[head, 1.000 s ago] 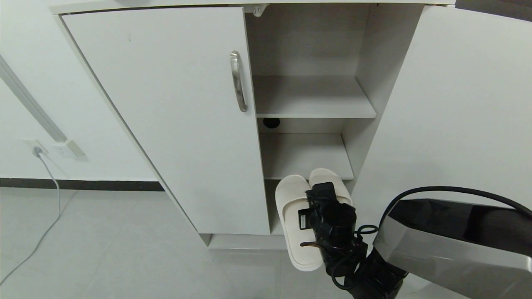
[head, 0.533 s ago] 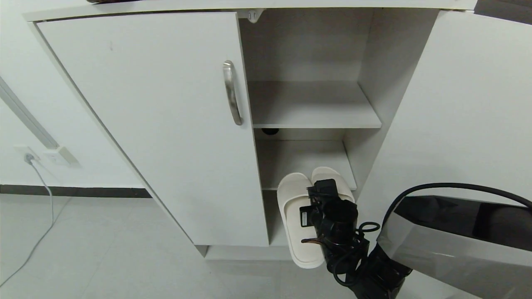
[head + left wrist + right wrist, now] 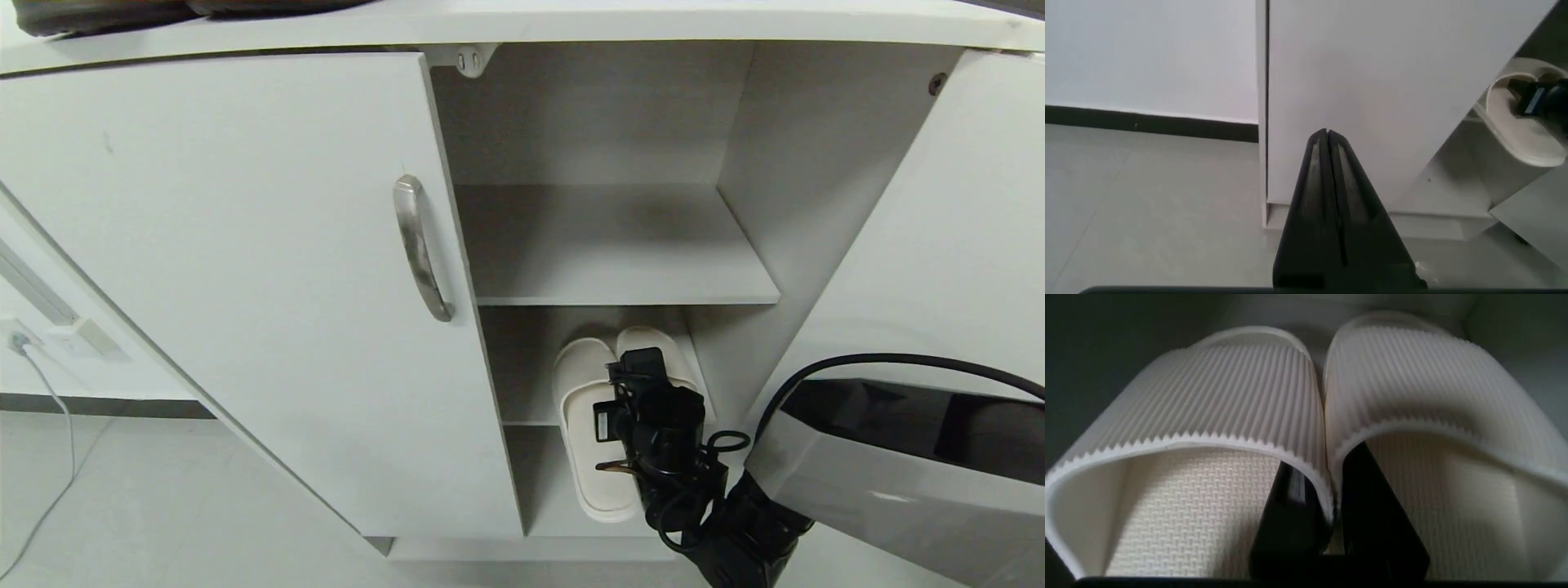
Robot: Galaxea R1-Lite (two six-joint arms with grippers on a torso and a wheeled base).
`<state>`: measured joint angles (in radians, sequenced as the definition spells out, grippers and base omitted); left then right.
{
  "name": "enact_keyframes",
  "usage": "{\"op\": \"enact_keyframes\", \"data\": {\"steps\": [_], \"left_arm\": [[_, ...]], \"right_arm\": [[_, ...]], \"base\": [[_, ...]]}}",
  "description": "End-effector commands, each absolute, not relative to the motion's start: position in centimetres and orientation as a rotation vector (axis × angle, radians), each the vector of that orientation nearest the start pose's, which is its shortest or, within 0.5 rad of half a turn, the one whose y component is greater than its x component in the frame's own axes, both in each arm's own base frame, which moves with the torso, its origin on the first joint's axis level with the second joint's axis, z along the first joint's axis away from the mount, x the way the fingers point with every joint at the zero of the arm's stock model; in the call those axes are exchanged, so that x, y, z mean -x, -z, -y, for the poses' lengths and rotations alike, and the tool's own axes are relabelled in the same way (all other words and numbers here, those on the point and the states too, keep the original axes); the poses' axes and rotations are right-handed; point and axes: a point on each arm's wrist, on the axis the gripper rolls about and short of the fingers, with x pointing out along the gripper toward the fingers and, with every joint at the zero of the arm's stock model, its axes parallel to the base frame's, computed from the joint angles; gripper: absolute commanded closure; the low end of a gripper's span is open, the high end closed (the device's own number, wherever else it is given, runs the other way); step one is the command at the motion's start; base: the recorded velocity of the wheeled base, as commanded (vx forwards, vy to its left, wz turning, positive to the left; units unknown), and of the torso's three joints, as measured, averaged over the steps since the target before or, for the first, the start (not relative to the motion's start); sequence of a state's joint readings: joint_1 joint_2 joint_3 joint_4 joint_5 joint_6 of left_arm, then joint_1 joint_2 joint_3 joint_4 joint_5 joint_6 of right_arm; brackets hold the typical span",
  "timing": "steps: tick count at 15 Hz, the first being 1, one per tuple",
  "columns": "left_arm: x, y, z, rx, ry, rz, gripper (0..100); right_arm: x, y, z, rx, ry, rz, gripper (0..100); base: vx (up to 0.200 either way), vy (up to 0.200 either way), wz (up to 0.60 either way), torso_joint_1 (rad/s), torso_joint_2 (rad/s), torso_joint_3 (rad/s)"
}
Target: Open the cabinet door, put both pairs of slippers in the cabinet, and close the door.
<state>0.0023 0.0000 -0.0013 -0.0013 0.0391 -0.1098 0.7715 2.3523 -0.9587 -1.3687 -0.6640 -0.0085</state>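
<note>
Dark things (image 3: 98, 12) on top of the cabinet (image 3: 784, 163) are cut off by the edge of the head view, and I cannot tell what they are. Much of the right-hand slipper is hidden behind the right arm's black wrist and its cables.

The right arm comes up from low on the right and stretches forward into the open half of the cabinet, between the shut left door (image 3: 245, 286) with its metal handle (image 3: 420, 249) and the right door (image 3: 963, 212), which is swung wide. The right gripper (image 3: 1327, 514) is clamped on the pair of white slippers (image 3: 588, 425), pinching the two inner edges where the slippers meet, one finger inside each. The slippers lie side by side, toes pointing inward over the lower shelf (image 3: 522, 384) and heels sticking out past its front edge. Whether the soles touch the shelf I cannot tell. The upper shelf (image 3: 612, 253) is above them.

The left gripper (image 3: 1327, 163) hangs low before the foot of the cabinet, near the floor. Its fingers are pressed flat together with nothing between them.
</note>
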Motion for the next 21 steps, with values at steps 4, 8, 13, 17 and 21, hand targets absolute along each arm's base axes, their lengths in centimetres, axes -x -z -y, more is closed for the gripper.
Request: {"op": "enact_keyframes", "data": {"steps": [4,8,13,17,21], "left_arm": [[2.3,-7.6,-0.1,0.109,-0.043,0.005,100],[2.3,-7.6,-0.1,0.110,-0.043,0.005,100],[2.3,-7.6,-0.1,0.110,-0.043,0.005,100],[2.3,-7.6,-0.1,0.110,-0.043,0.005,100],[2.3,-7.6,-0.1,0.110,-0.044,0.006,100]], "right_arm": [[-33.9,-4.8,-28.9,0.024,-0.075,-0.021,100],[-36.8,-5.9,-29.7,0.006,-0.044,-0.010,100],[-39.4,-6.0,-30.1,-0.021,-0.018,-0.005,100],[-40.4,-6.3,-29.8,-0.028,-0.002,0.005,100],[-41.0,-5.9,-29.5,-0.017,-0.006,-0.012,100]], "base": [[0.000,0.000,0.00,0.000,0.00,0.000],[0.000,0.000,0.00,0.000,0.00,0.000],[0.000,0.000,0.00,0.000,0.00,0.000],[0.000,0.000,0.00,0.000,0.00,0.000],[0.000,0.000,0.00,0.000,0.00,0.000]]}}
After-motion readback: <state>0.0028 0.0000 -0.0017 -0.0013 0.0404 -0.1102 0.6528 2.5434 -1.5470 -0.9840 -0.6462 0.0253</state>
